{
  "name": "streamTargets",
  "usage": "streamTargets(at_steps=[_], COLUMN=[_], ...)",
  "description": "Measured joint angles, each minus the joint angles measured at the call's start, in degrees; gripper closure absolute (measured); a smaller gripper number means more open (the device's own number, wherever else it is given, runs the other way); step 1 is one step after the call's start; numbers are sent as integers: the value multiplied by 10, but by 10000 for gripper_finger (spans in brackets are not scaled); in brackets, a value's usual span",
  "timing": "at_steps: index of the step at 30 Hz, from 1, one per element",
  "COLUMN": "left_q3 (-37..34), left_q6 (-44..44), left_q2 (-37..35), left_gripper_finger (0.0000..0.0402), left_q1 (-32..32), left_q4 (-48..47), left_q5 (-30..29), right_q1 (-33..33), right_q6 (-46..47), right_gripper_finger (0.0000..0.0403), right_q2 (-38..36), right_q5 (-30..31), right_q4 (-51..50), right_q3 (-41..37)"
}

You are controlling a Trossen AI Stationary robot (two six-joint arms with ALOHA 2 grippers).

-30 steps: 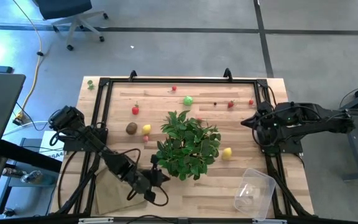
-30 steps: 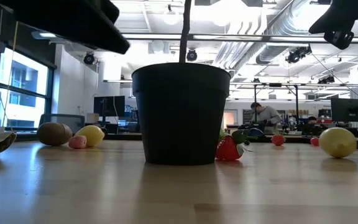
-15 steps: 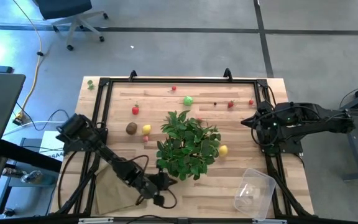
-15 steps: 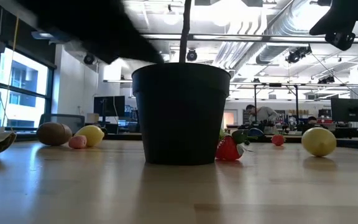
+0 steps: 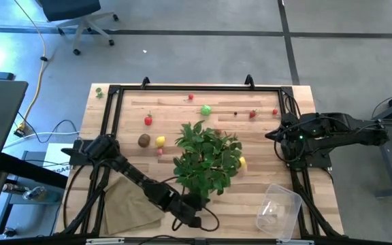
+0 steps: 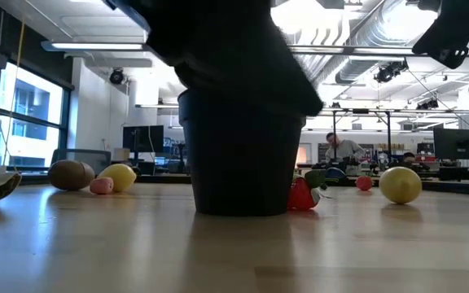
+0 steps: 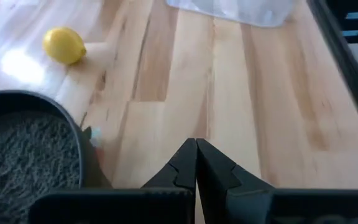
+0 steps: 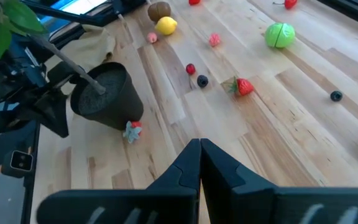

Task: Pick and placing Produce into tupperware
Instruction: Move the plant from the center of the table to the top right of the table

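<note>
left gripper (image 7: 196, 163), fingers pressed together and holding nothing, is showing the tupperware (image 7: 232, 9) beyond open wood; overhead, right gripper (image 5: 272, 134), likewise closed, is waiting at the right edge.

so the left gripper (image 5: 194, 207) slid across to the potted plant (image 5: 206, 158), and the lemon (image 5: 241, 162) rolled closer to that plant too

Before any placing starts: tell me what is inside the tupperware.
The tupperware looks empty in the high view: only wood shows through its clear walls. No produce is inside. The left wrist view shows just one edge, so it adds nothing.
</note>
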Motion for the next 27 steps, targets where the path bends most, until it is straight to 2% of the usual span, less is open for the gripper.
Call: streamTargets(at_steps=[8, 16, 21, 27], left_q3=[3, 3, 3, 3], left_q6=[-76, -113, -133, -134], left_q2=[0, 0, 0, 0], left_gripper_finger=[401, 401, 401, 401], left_q1=[1, 7, 26, 55], left_q4=[-68, -87, -99, -100], left_q5=[-46, -89, -96, -99], right_q1=[0, 0, 0, 0], right_q6=[0, 0, 0, 0], right_gripper_finger=[403, 403, 403, 403], right_q2=[0, 0, 10, 33], right_q5=[0, -1, -32, -40], right_q4=[0, 0, 9, 8], right_q3=[0, 0, 0, 0])
